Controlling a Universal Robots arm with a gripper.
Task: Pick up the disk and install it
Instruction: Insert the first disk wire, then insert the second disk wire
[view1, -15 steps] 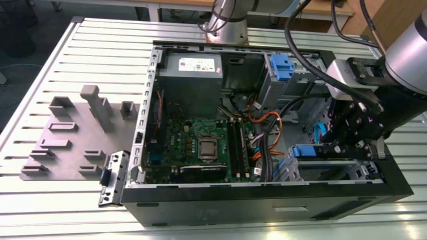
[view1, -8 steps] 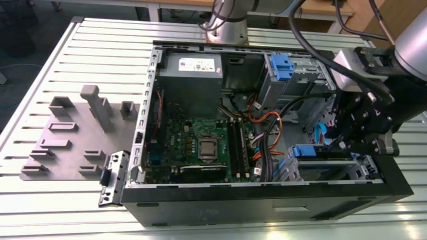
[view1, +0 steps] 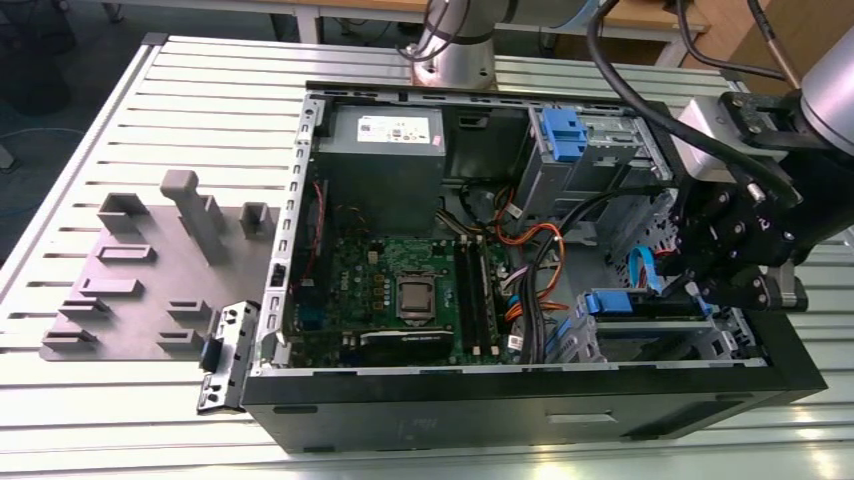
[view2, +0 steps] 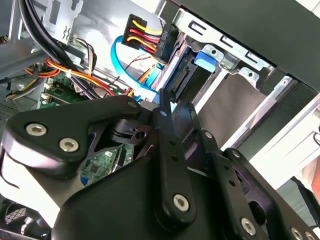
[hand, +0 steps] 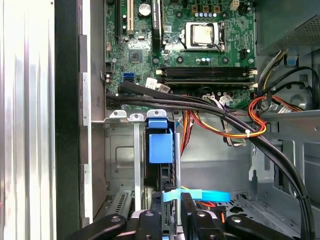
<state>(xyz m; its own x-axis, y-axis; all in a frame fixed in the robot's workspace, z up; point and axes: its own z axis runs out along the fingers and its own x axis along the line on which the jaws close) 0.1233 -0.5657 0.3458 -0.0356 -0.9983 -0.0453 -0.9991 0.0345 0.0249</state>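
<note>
The disk (hand: 160, 150) stands on edge in the drive bay at the case's front corner, its bright blue carrier (view1: 611, 301) showing on the exterior view's right. The carrier's blue tab (view2: 205, 59) sits against the bay's metal frame. My gripper (view1: 714, 275) hangs inside the case right at the disk's near end. In both wrist views its black linkage (view2: 165, 165) closes around that end, where a light blue data cable (hand: 210, 195) crosses. A connector with red, yellow and black wires (view2: 142, 32) hangs just past the disk.
The open computer case (view1: 534, 400) lies on a slatted metal table (view1: 174, 90). Motherboard (hand: 190, 45), power supply (view1: 384, 140) and a second blue bracket (view1: 565, 135) are inside. Thick black cables (hand: 280, 160) run beside the bay. A grey fixture plate (view1: 147, 280) lies on the exterior view's left.
</note>
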